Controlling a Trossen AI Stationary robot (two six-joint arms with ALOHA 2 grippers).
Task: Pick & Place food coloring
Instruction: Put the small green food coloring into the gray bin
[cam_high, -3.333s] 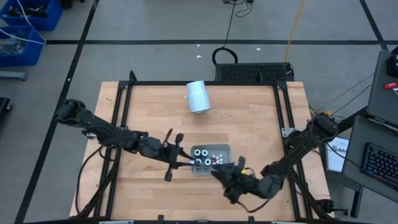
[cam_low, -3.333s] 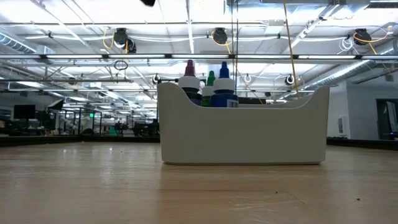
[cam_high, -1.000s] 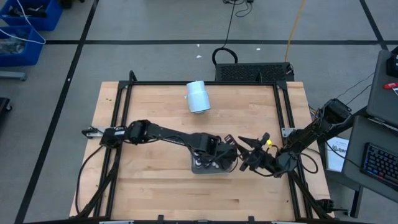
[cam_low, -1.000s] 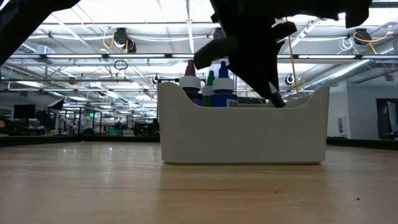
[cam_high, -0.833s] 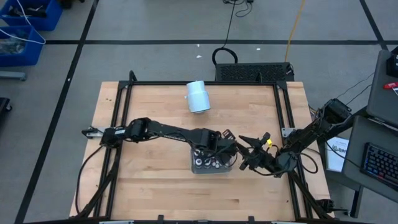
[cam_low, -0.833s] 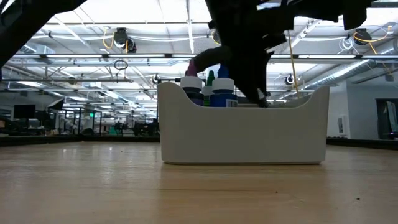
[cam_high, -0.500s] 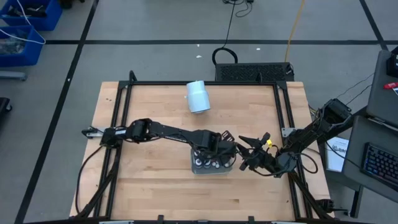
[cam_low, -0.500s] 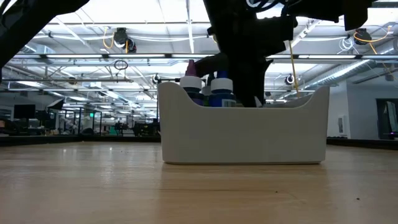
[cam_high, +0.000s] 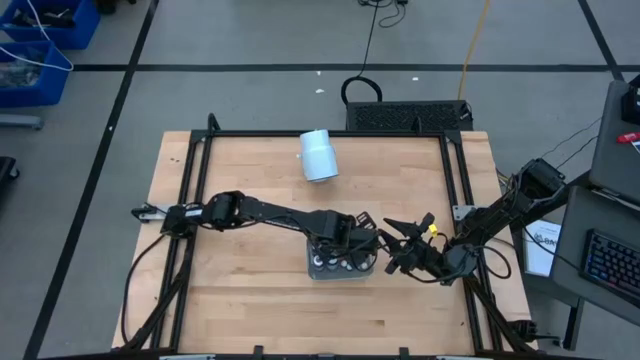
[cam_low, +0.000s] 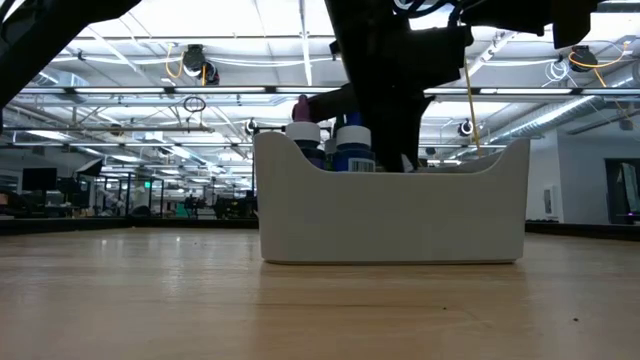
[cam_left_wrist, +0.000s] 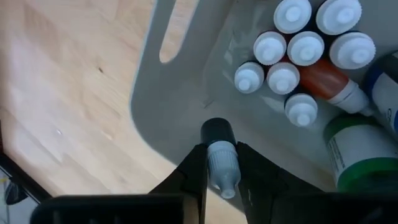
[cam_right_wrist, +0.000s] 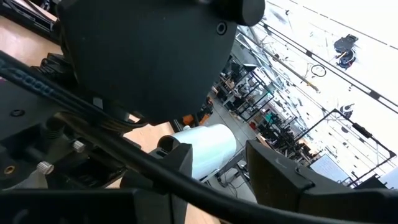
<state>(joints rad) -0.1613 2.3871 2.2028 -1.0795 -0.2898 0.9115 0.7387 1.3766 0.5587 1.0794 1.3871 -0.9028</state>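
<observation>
Your left gripper (cam_left_wrist: 222, 163) is over the grey caddy (cam_high: 341, 268) near the table's middle, its fingers closed on a small dark-bodied food coloring bottle (cam_left_wrist: 221, 159) with a pale cap, held about level with the caddy's rim. Beside it, the other white-capped bottles (cam_left_wrist: 292, 46) stand clustered inside the caddy. Your right gripper (cam_high: 392, 243) waits just beside the caddy with its fingers parted and nothing between them.

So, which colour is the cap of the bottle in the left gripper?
White, on a dark bottle; clearest in the left wrist view.
</observation>
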